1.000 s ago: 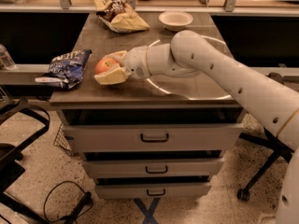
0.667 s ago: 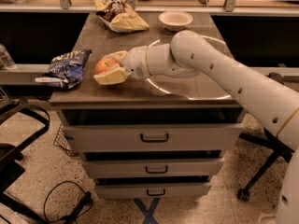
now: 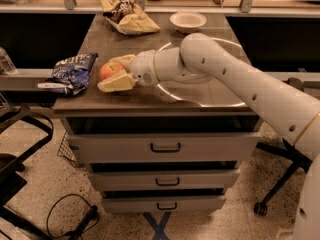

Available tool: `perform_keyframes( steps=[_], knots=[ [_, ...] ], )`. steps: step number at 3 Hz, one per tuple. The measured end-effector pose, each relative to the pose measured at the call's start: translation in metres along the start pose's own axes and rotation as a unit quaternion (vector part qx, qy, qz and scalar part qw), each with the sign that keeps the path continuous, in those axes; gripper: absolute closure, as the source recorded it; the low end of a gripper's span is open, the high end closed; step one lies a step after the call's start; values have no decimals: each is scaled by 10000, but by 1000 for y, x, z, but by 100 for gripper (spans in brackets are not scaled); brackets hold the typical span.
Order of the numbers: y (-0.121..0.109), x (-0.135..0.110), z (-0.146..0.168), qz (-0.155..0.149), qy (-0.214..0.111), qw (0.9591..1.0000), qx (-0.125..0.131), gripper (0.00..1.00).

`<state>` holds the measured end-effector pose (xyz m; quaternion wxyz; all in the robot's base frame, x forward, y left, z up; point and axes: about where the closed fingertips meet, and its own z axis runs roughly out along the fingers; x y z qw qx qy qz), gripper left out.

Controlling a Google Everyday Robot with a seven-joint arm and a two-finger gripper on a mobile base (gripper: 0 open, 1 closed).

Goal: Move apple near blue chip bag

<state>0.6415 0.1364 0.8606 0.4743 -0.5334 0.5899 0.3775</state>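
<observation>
The fingers (image 3: 117, 83) are open on either side of the apple (image 3: 109, 70), with the gripper (image 3: 112, 74) low over the front left of the bench (image 3: 100, 39). The apple is just beside the blue bag (image 3: 72, 71), which overhangs the left edge. If it does not rest flat, the apple could roll off the front. A further push left could knock the bag off.
</observation>
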Motion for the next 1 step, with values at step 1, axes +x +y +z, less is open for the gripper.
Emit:
perform_keyframes(
  steps=[1],
  knots=[
    [1, 0, 1, -2, -1, 10000, -14, 0]
  ],
)
